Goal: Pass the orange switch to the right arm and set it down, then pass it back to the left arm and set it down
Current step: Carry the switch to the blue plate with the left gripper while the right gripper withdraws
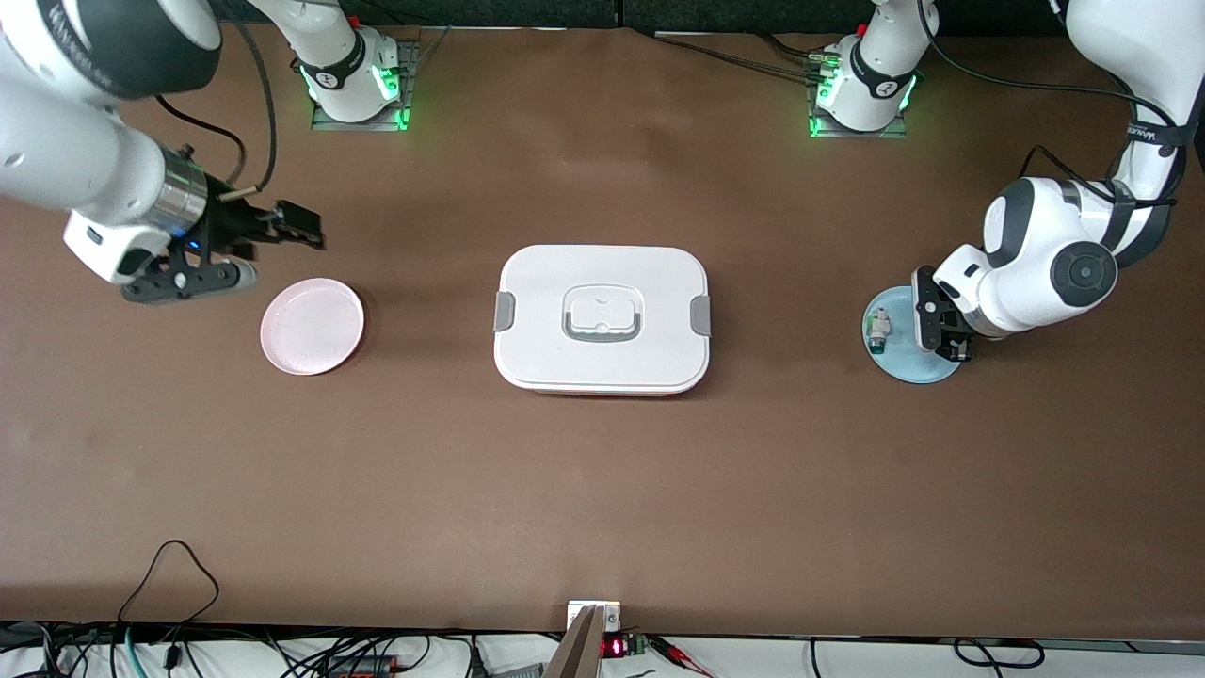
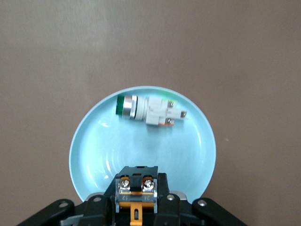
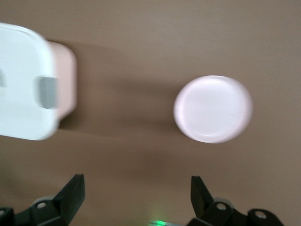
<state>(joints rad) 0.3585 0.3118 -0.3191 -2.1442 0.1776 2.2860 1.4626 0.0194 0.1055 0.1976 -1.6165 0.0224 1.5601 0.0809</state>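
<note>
Left wrist view — blue plate (image 2: 94, 155) holds white-and-green component (image 2: 151, 111).

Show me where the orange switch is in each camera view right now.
Front view: hidden under the left gripper, over the blue plate.
Left wrist view: orange switch clamped between the fingers, above the blue plate.
Right wrist view: not in it.
Shared landmark: the blue plate with the white-and-green component.

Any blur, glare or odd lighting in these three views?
Right wrist view: smeared, the box and pink plate soft-edged. Left wrist view: sharp, mild sheen on the blue plate. Front view: evenly lit, green glow at both arm bases.
</note>
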